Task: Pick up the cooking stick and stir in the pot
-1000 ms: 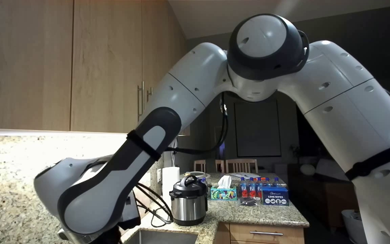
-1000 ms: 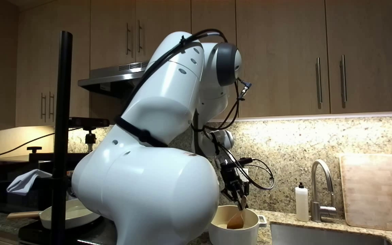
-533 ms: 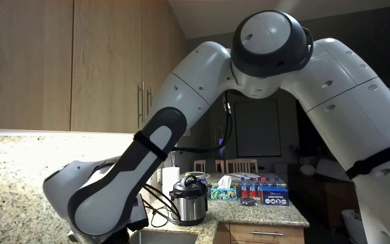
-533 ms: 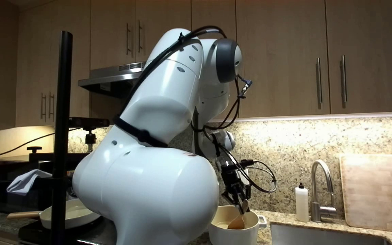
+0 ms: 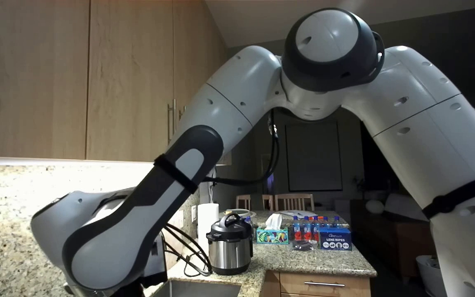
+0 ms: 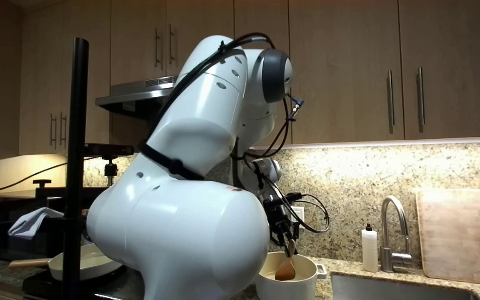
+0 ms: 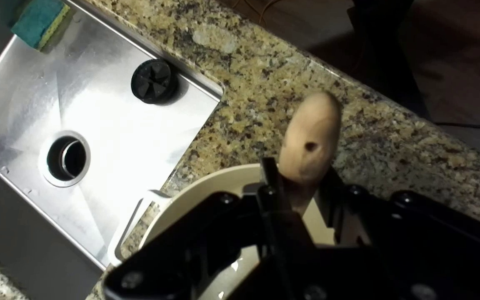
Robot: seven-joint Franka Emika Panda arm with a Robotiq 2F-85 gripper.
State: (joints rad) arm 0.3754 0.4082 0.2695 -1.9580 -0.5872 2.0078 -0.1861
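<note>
The cooking stick is a wooden spoon with a pale handle end with a hole point(image 7: 311, 125) in the wrist view. My gripper point(image 7: 300, 177) is shut on its handle. In an exterior view the gripper point(image 6: 292, 251) is above the cream pot point(image 6: 288, 289), and the spoon's brown bowl point(image 6: 286, 271) is down inside the pot, tilted. The pot point(image 7: 206, 180) shows below the jaws in the wrist view, with shiny liquid-like glints inside. My fingers hide part of the handle and pot. In an exterior view the pot and fingertips are out of view below the arm point(image 5: 109, 255).
A steel sink point(image 7: 98, 125) with a black stopper point(image 7: 152, 81) and sponge point(image 7: 40, 25) lies beside the pot. A faucet point(image 6: 390, 250), white bottle point(image 6: 369, 250) and cutting board point(image 6: 461, 237) stand behind it. A pan point(image 6: 86, 266) is left. A pressure cooker point(image 5: 230, 247) stands beyond the sink.
The arm has shifted slightly one way and then back the other. In an exterior view the gripper and spoon handle have moved left over the pot; the spoon's bowl stays inside it.
</note>
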